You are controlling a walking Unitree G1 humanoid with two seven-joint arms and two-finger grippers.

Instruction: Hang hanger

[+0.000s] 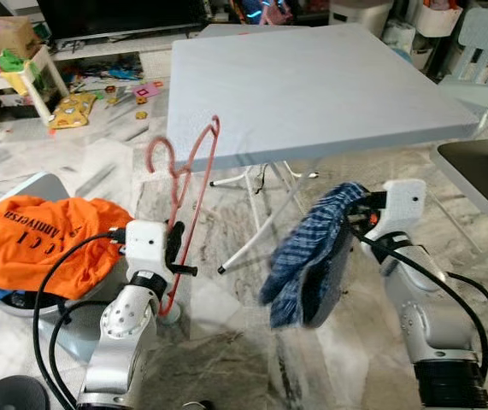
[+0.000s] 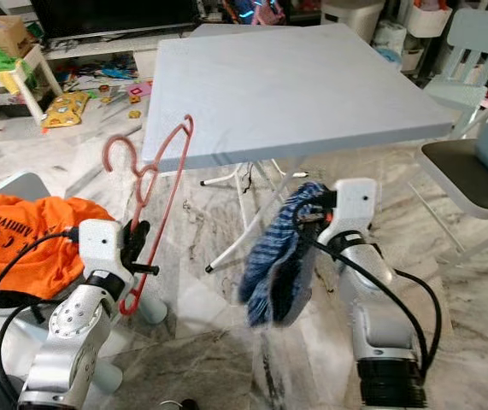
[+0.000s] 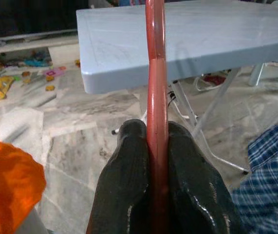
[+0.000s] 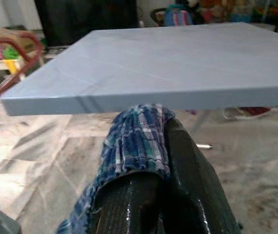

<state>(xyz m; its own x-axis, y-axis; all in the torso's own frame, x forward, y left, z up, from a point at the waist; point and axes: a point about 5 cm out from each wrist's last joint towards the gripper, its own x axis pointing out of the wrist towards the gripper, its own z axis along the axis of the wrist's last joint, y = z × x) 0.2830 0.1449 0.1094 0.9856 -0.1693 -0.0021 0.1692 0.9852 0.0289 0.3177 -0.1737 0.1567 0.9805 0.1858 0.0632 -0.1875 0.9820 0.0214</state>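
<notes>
A red plastic hanger (image 1: 194,166) stands upright in front of the table's near left corner, its hook toward the left. My left gripper (image 1: 175,248) is shut on its lower bar; the left wrist view shows the black fingers (image 3: 124,185) pinching the red hanger (image 3: 156,97). My right gripper (image 1: 365,207) is shut on a blue plaid cloth (image 1: 312,256) that hangs down below the table's front edge. In the right wrist view the plaid cloth (image 4: 136,141) drapes over the fingers (image 4: 187,170).
A grey folding table (image 1: 312,77) stands straight ahead on white metal legs. An orange shirt (image 1: 43,239) lies in a basket at the left. A chair (image 1: 483,171) stands at the right. Toys and a low shelf crowd the far left floor.
</notes>
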